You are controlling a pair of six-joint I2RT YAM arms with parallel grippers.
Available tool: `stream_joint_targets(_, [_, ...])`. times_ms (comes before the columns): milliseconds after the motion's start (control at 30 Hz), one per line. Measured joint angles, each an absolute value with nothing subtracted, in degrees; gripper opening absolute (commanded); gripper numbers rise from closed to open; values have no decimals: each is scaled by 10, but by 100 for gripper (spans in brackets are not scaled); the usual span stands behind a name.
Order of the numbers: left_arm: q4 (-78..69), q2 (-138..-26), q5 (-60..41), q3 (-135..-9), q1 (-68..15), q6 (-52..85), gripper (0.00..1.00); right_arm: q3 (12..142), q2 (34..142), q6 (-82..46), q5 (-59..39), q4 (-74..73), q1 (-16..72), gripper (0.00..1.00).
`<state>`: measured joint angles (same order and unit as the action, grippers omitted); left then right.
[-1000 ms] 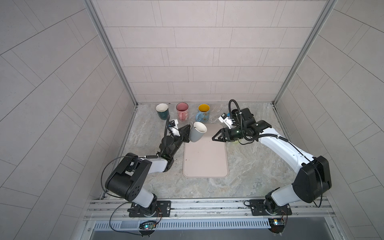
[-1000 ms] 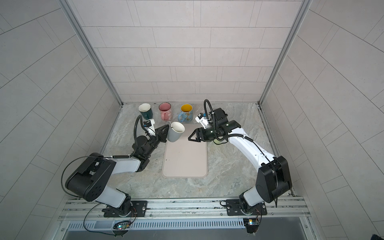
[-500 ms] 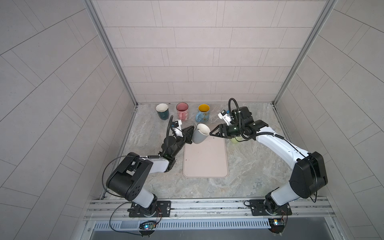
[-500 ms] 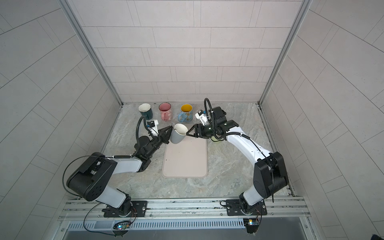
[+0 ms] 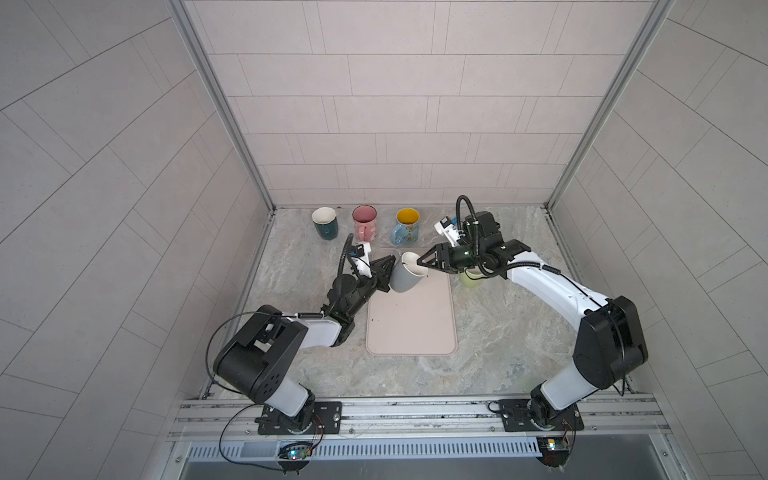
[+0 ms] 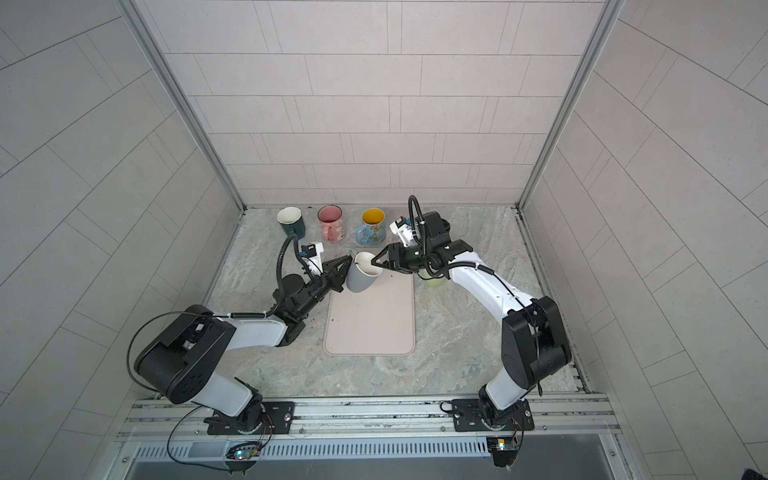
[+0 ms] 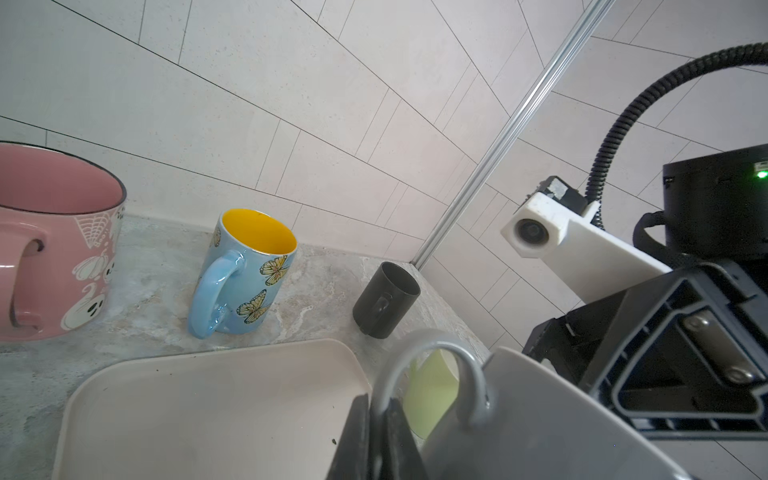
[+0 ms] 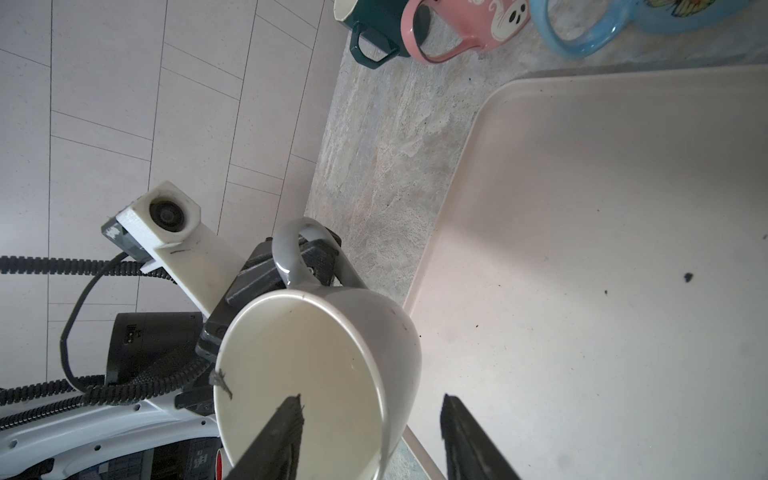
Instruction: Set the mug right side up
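three mugs point(image 5: 365, 222) stand along the tabletop's point(image 5: 498, 353) back edge. the mat point(image 5: 411, 324) lies before them. the tipped mug point(image 5: 405, 278) is over its back half.

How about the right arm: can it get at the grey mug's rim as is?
Likely yes. The left gripper holds the grey mug by its handle, tilted, mouth toward the right gripper, whose open jaws straddle the rim, one finger inside. Nothing stands between.
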<state>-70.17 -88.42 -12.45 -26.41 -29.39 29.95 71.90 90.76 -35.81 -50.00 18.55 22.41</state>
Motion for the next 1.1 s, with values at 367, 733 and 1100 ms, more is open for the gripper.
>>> stream_joint_targets(367, [-698,-884,-127,-268,-300,295,0,732,923,-336,-479,234,240,11])
stream_joint_targets(733, [-698,-887,-135,-268,-302,293,0,741,928,-320,-443,266,233,0])
stream_joint_targets(1100, [-718,-928,-143,-297,-304,351,45,741,913,-295,-399,302,236,0])
